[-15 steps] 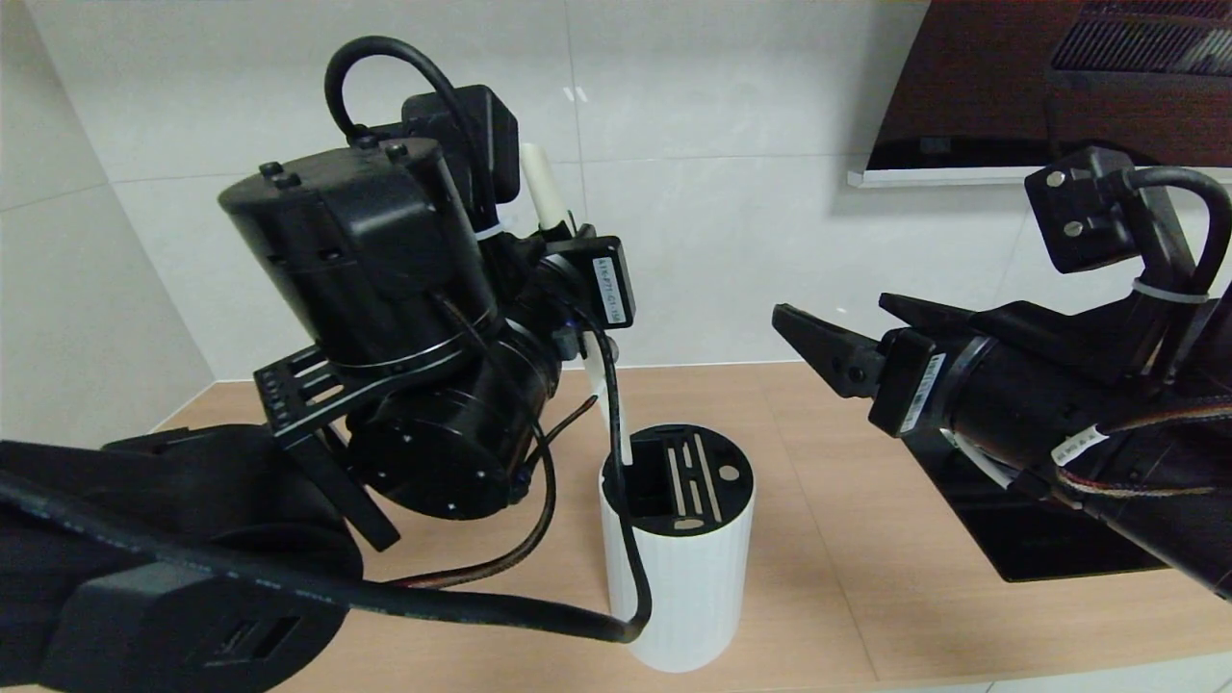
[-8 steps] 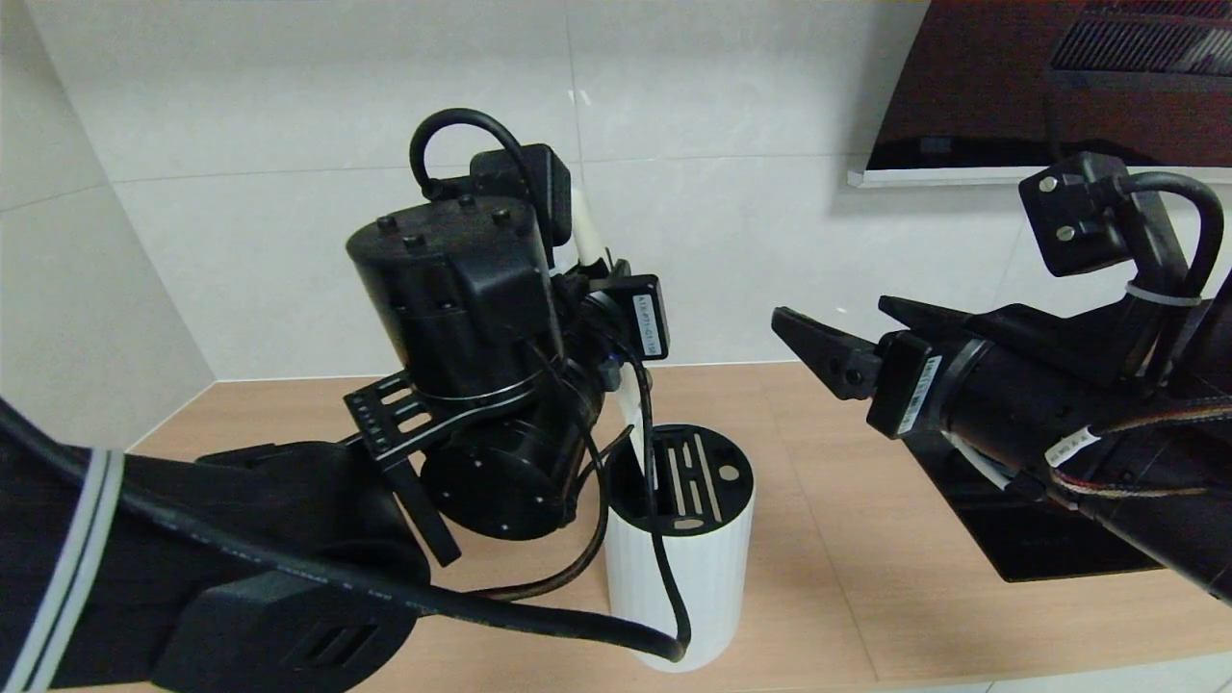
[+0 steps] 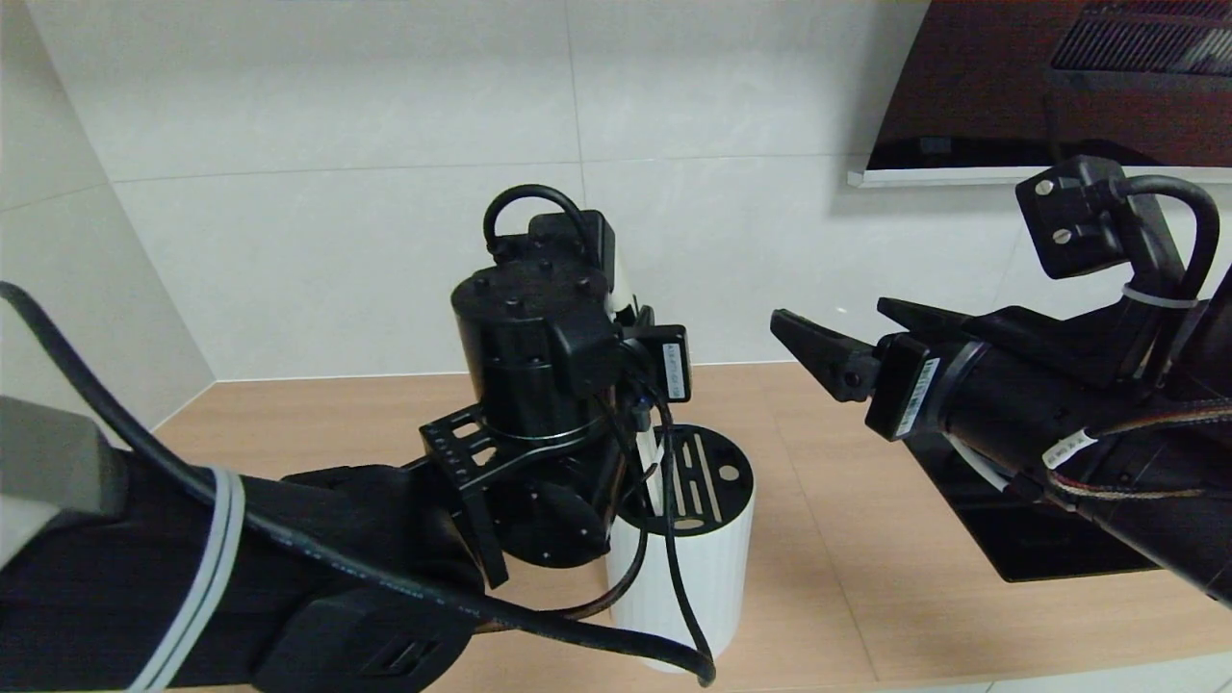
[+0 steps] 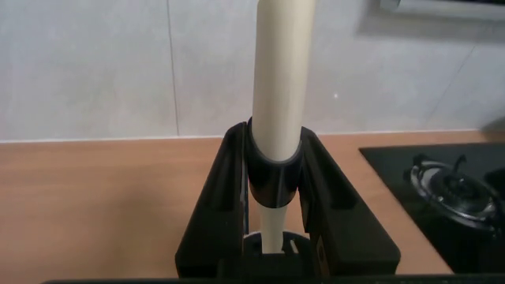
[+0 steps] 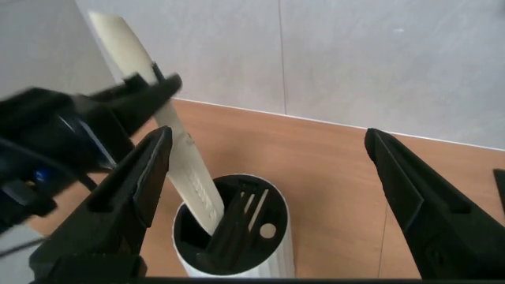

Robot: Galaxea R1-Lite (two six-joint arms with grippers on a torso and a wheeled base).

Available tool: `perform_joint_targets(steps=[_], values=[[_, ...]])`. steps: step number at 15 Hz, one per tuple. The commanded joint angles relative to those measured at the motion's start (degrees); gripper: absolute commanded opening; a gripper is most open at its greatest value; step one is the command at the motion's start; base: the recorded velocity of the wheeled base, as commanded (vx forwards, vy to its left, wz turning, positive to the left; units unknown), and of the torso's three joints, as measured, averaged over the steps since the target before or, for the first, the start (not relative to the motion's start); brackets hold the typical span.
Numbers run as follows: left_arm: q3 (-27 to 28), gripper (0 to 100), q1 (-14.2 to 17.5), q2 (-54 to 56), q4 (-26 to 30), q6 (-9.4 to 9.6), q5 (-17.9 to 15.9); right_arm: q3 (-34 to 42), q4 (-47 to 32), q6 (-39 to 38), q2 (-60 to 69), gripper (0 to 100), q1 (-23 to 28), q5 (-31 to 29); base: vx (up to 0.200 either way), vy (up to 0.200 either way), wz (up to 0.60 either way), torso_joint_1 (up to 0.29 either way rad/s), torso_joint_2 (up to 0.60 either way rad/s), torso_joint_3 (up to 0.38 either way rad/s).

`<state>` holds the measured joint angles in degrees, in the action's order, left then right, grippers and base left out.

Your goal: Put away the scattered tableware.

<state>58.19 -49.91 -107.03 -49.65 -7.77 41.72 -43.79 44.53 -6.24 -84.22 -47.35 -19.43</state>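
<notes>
**Utensil.** The left gripper [image 4: 274, 162] has its two black fingers [image 4: 230, 177] closed against the sides of a long utensil [image 4: 284, 71]. The handle is a smooth, round, cream-coloured bar. Below the grip it narrows to a flat, paler blade. The utensil stands nearly upright, leaning slightly. In the right wrist view its lower end sits inside the large opening of the holder [image 3: 693, 568].

**Holder.** It is a white upright cylinder with fine vertical ribs on the wall. The top is a flat black insert with one wide opening, several narrow slots and a small round hole. It stands on the counter [image 3: 847, 539], near the front edge.

**Right gripper.** The right gripper [image 3: 828, 310] hangs above the counter to the right of the holder, apart from it. Its tapered black fingers are spread wide and grip nothing.

**Surface and room.**
- The counter is light wood-grain board with a matt finish.
- A black glass cooktop [image 3: 1039, 539] is set into it on the right, and one burner [image 4: 454, 185] is visible.
- The wall [image 3: 337, 241] is faced with large, pale grey, slightly glossy tiles.
- A dark range hood [image 3: 1011, 87] hangs over the cooktop.
</notes>
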Motion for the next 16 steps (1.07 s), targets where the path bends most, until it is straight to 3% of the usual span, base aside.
perform_joint_targets(steps=[1,16], values=[[-0.53,0,-0.19,-1.86,-0.18,-0.14,0.03,0.11,0.03,0.00,-0.15,100,-0.02,0.01,0.000,0.000,0.00,0.000,0.00,0.000],[-0.53,0,-0.10,-11.27,-0.27,-1.11,0.03,0.37,0.12,0.00,-1.29,100,0.24,0.01,0.000,0.000,0.00,0.000,0.00,0.000]])
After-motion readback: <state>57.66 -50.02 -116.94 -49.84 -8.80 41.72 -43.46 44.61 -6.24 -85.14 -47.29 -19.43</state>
